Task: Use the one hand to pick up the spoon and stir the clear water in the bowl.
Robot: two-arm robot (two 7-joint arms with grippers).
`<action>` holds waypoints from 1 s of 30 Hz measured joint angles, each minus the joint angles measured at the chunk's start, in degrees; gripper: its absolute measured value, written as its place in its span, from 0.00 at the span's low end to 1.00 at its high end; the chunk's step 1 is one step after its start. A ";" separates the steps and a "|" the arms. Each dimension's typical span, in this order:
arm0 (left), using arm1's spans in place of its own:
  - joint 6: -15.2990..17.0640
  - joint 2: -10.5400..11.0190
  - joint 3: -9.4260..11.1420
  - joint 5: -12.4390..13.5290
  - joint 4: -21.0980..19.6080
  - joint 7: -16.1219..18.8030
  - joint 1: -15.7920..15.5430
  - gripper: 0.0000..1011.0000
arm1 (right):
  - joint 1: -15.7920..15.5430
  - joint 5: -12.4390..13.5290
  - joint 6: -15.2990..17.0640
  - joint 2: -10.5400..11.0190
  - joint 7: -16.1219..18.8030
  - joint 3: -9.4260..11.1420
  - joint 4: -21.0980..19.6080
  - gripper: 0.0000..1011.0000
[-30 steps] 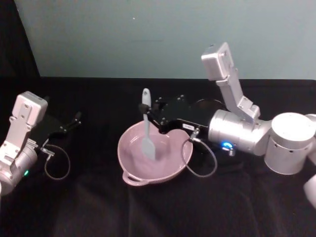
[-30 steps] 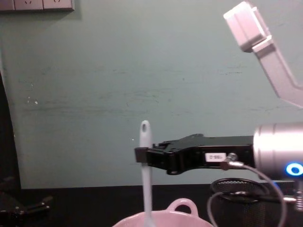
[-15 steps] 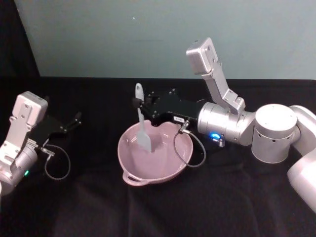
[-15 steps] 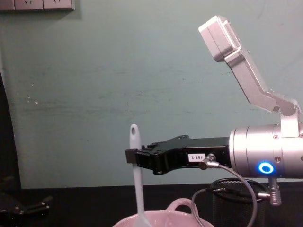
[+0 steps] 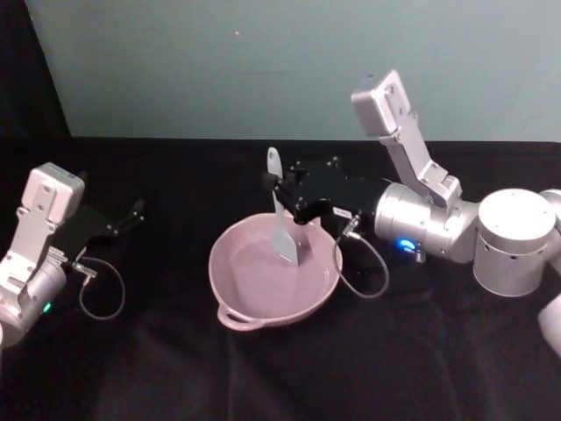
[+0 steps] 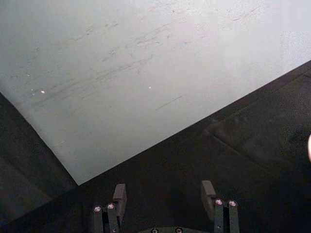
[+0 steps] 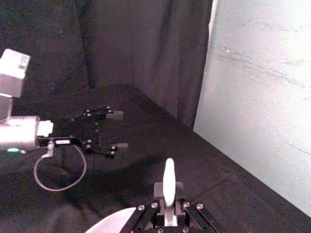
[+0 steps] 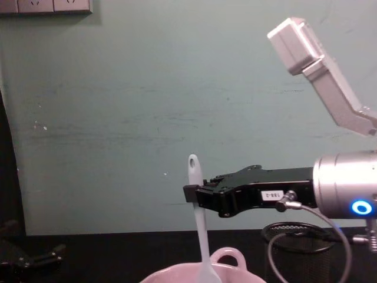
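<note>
The pale pink bowl [image 5: 263,294] sits mid-table with its loop handle [image 8: 227,255] toward the wall. My right gripper [image 5: 273,182] reaches in from the right above the bowl's far rim. It is shut on the upper handle of the white spoon [image 5: 279,210]. The spoon stands nearly upright, its flat blade down inside the right half of the bowl. In the chest view the right gripper [image 8: 191,193] clamps the spoon [image 8: 199,230] just below its hole. The right wrist view shows the spoon handle [image 7: 168,180] sticking up between the shut jaws. My left gripper [image 5: 131,215] is parked at the far left, open.
A black wire-mesh cup [image 8: 301,244] stands behind the bowl to the right, under the right wrist. A cable loop [image 5: 366,274] hangs from the right wrist beside the bowl's rim. Another cable loop [image 5: 101,294] lies by the left arm. A teal wall backs the black-draped table.
The right gripper has swung right with the spoon, carrying the blade from the bowl's middle to its right side. Before that it had swung left. The left arm has not moved.
</note>
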 joint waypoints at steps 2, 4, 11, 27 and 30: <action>0.00 0.00 0.00 0.00 0.00 0.00 0.00 1.00 | -0.82 0.10 0.40 0.54 0.07 0.37 -1.36 0.12; 0.00 0.00 0.00 0.00 0.00 0.00 0.00 1.00 | -1.30 0.31 0.61 0.82 0.28 0.57 -2.14 0.12; 0.00 0.00 0.00 0.00 0.00 0.00 0.00 1.00 | -3.55 1.76 0.86 1.04 1.24 0.57 -5.02 0.12; 0.00 0.00 0.00 0.00 0.00 0.00 0.00 1.00 | -0.34 2.24 -1.55 -3.03 3.24 -2.14 0.84 0.12; 0.00 0.00 0.00 0.00 0.00 0.00 0.00 1.00 | 0.57 1.94 -2.66 -4.00 3.25 -2.33 2.99 0.12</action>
